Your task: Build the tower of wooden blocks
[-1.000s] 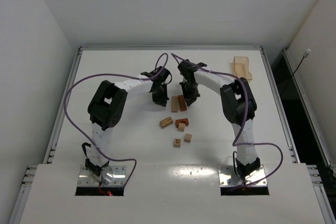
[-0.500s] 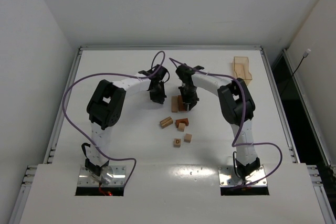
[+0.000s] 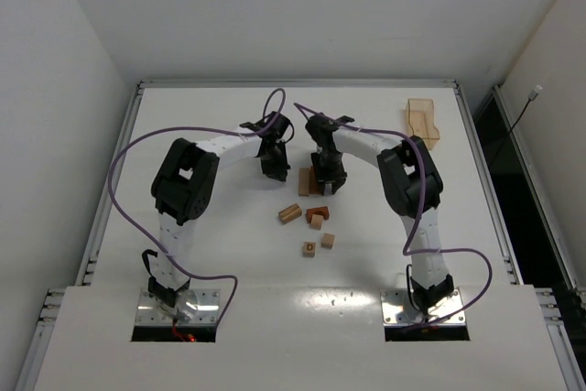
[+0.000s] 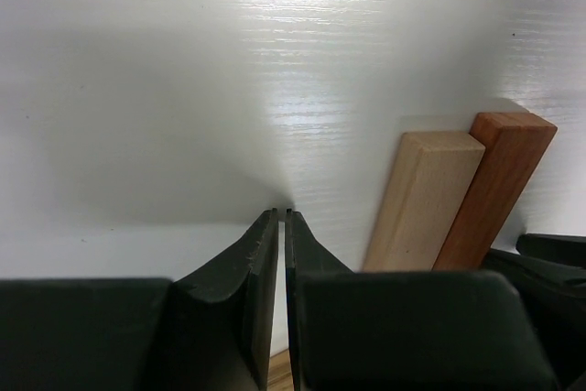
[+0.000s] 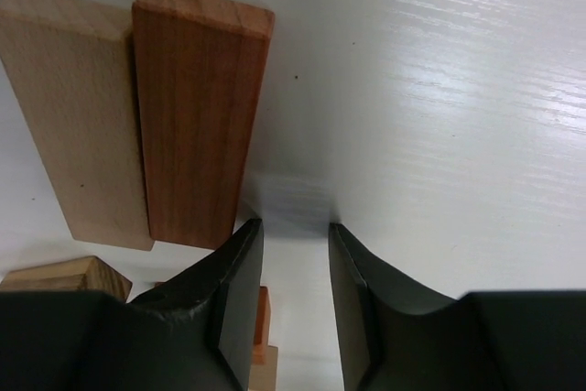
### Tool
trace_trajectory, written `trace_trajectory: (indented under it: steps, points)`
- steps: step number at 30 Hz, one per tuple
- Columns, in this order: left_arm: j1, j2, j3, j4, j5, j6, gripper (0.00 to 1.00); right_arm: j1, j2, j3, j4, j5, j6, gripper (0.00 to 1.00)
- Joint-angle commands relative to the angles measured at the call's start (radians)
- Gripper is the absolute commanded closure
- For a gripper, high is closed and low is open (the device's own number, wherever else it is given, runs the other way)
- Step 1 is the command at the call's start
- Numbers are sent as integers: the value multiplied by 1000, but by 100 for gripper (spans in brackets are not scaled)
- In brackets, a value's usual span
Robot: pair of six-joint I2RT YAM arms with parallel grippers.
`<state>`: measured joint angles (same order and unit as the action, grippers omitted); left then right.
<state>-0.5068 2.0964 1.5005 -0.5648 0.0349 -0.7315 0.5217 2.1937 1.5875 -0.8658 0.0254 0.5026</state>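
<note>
Tabletop [image 3: 366, 254]: left hand [image 4: 282, 217] and right hand [image 5: 293, 226] hang low, flanking two bars [image 4: 426, 199].

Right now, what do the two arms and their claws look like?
Both the left arm and right arm have white links with black joints, each trailed by a looping purple cable and bolted to a bare metal base plate. The left claw and right claw each have two matte black, tapered fingers.

A tan bar [image 5: 78, 116] and a reddish-brown bar [image 5: 197, 116] lie flat, touching side by side. Near them, unstacked: a tan piece [image 3: 290, 213], a reddish-brown piece [image 3: 317, 211] against a tan cube [image 3: 316, 222], and two loose cubes [image 3: 327, 241].
</note>
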Motion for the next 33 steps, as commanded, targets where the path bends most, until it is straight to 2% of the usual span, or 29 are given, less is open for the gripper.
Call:
trace_trajectory:
  steps: [1, 2, 6, 7, 9, 12, 15, 21, 25, 31, 33]
  points:
    - [2, 40, 12, -4, 10, -17, 94, 8, 1, 32, -6, 54, 20, 70]
    - [2, 40, 23, -4, 10, -17, 94, 8, 11, 45, -6, 79, 20, 75]
    - [2, 50, 23, -4, 19, -17, 94, -12, 35, 83, -6, 125, 20, 87]
    - [2, 50, 23, -4, 19, -17, 94, -23, 35, 83, -6, 125, 20, 93]
    - [2, 50, 23, -4, 19, -17, 94, -23, 51, 114, -6, 139, 20, 96]
    - [2, 50, 23, -4, 19, -17, 94, -32, 74, 140, -6, 148, 20, 96]
    - [2, 50, 23, -4, 19, -17, 94, -32, 95, 169, 4, 148, 20, 85]
    - [2, 50, 23, -4, 19, -17, 94, -32, 123, 203, 4, 148, 11, 85]
    - [2, 50, 23, -4, 19, -17, 94, -32, 142, 224, 13, 137, 11, 78]
    - [2, 50, 23, -4, 19, -17, 94, -23, 143, 242, 13, 126, 11, 77]
    - [2, 50, 23, -4, 19, -17, 94, -23, 143, 243, 13, 126, 11, 70]
